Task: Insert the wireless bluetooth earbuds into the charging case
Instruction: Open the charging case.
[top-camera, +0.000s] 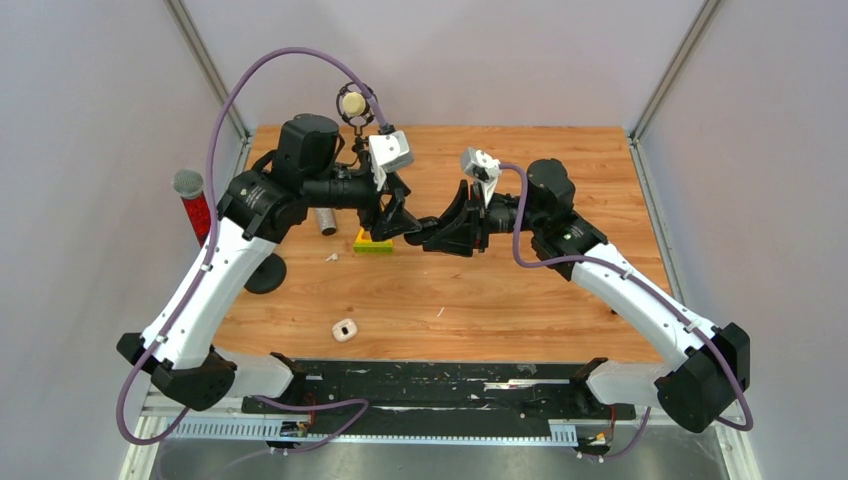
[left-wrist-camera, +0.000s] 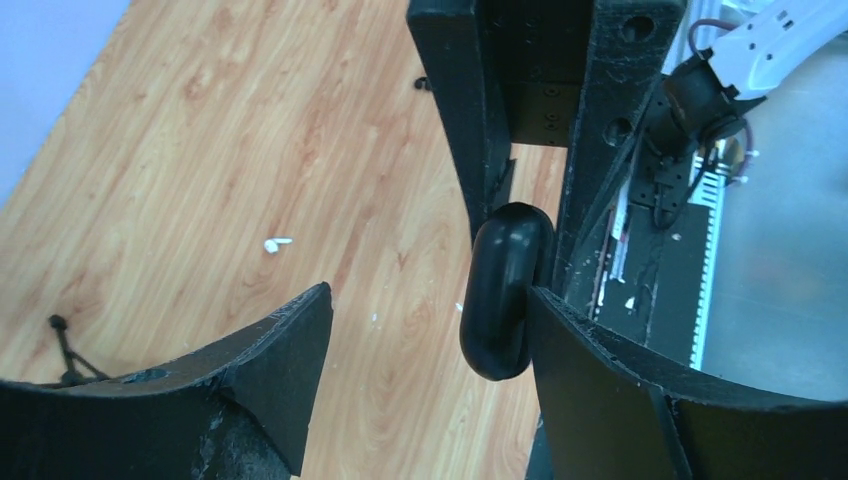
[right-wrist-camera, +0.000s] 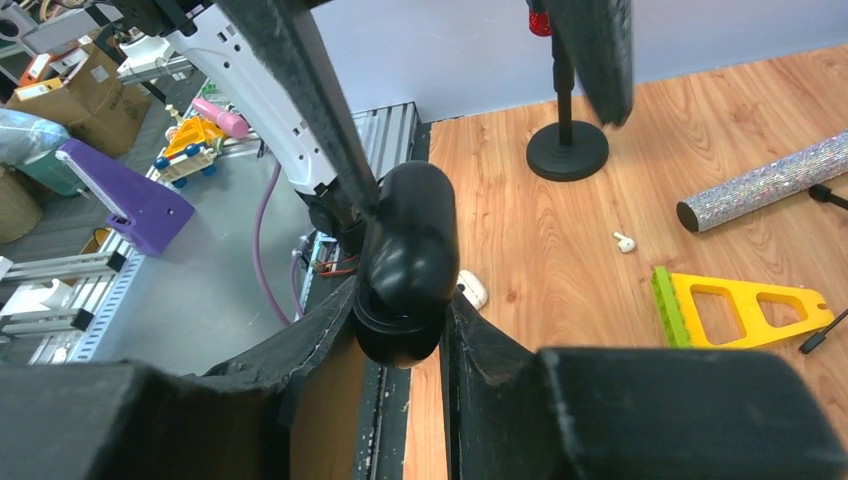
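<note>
The white charging case (top-camera: 345, 329) lies on the wooden table near the front edge, and part of it (right-wrist-camera: 472, 288) shows behind my right fingers. One tiny white earbud (top-camera: 330, 258) (left-wrist-camera: 277, 243) (right-wrist-camera: 625, 241) lies on the wood left of centre. Another white speck (top-camera: 440, 312) lies further right. Both grippers meet in the air above the table's middle. My right gripper (top-camera: 432, 238) (right-wrist-camera: 405, 300) is shut on a small black oval object (right-wrist-camera: 405, 250) (left-wrist-camera: 505, 290). My left gripper (top-camera: 395, 222) (left-wrist-camera: 430, 300) is open, and its right finger touches that black object.
A yellow and green toy block (top-camera: 373, 241) (right-wrist-camera: 740, 310) lies under the grippers. Beside it is a glittery silver cylinder (top-camera: 326, 220) (right-wrist-camera: 765, 185). A red microphone (top-camera: 193, 205) stands on a round black base (top-camera: 265, 273) at the left edge, and another microphone (top-camera: 352, 103) stands at the back.
</note>
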